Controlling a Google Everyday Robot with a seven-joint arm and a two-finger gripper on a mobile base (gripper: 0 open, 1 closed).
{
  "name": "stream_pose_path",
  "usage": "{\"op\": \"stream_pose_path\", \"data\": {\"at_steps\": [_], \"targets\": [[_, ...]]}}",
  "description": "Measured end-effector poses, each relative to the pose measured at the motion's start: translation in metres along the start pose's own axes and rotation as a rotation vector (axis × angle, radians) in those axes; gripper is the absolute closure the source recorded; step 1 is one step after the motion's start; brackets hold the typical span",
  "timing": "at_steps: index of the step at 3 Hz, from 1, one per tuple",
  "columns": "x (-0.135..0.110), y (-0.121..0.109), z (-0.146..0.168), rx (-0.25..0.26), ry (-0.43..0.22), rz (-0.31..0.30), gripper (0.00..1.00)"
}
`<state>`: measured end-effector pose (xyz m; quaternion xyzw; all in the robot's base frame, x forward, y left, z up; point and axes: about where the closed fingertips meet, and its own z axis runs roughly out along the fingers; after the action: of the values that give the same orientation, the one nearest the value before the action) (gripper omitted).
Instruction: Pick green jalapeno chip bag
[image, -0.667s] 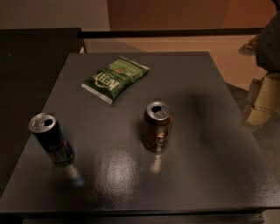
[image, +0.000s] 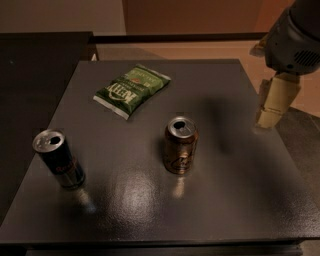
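Note:
The green jalapeno chip bag (image: 132, 90) lies flat on the dark table (image: 235, 200), at the far left of its middle, with white lettering and pale crimped ends. My gripper (image: 273, 106) hangs from the grey arm (image: 295, 40) over the table's right edge. It is well to the right of the bag, apart from it and holding nothing that I can see.
A brown open can (image: 180, 145) stands upright near the table's middle. A dark can with red markings (image: 59, 158) stands at the left front. A black counter (image: 35, 60) lies to the left, and tan floor beyond the far edge.
The arm and gripper have moved left, further into view and over the table's right edge. The bag and both cans have not moved.

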<state>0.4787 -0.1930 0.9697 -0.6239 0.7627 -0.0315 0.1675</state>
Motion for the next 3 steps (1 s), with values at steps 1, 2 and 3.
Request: {"op": "stream_pose_path", "data": {"at_steps": [1, 2, 3], "targets": [[-0.035, -0.037, 0.024, -0.01, -0.038, -0.071, 0.0], [-0.069, -0.065, 0.042, -0.009, -0.055, -0.158, 0.0], [-0.104, -0.082, 0.061, -0.018, -0.07, -0.261, 0.0]]}}
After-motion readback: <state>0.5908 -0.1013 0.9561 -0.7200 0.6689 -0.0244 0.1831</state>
